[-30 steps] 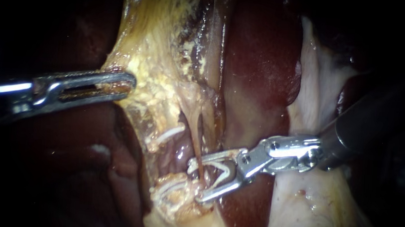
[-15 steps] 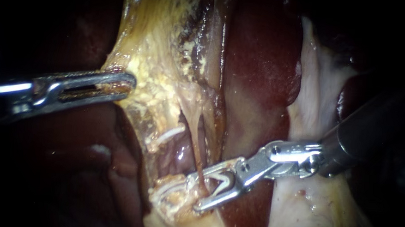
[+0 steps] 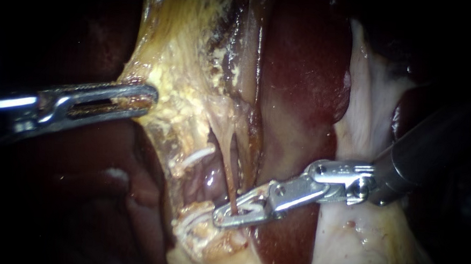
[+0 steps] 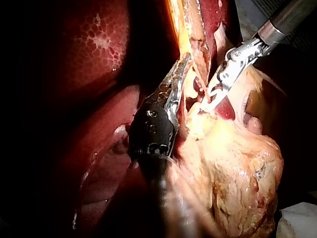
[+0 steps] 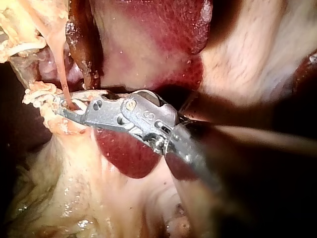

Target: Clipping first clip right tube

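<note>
The right tube (image 3: pixel 229 169) is a thin tan strand that runs down between yellow fatty tissue and the dark red liver (image 3: pixel 298 71). My right instrument (image 3: pixel 221 218) comes in from the right with its jaws closed around the tube's lower end, squeezing a pale clip (image 3: pixel 249 206) onto it. The right wrist view shows the same grip: its jaws (image 5: pixel 67 108) lie together across the tube (image 5: pixel 60 64). My left instrument (image 3: pixel 150 96) is shut on the yellowish edge of the gallbladder (image 3: pixel 185 65) and holds it out to the left. Its jaws (image 4: pixel 184 62) pinch that tissue in the left wrist view.
Two white clips (image 3: pixel 197 157) (image 3: pixel 190 220) sit on the tissue just left of the tube. Pale whitish tissue (image 3: pixel 371 101) lies behind the right instrument's shaft (image 3: pixel 428 153). A lump of yellow fat (image 4: pixel 233 163) lies beside the left instrument.
My right instrument's jaws, open around the tube a second ago, slid slightly left and down, then closed on it and flattened the clip. The left instrument has not moved.
</note>
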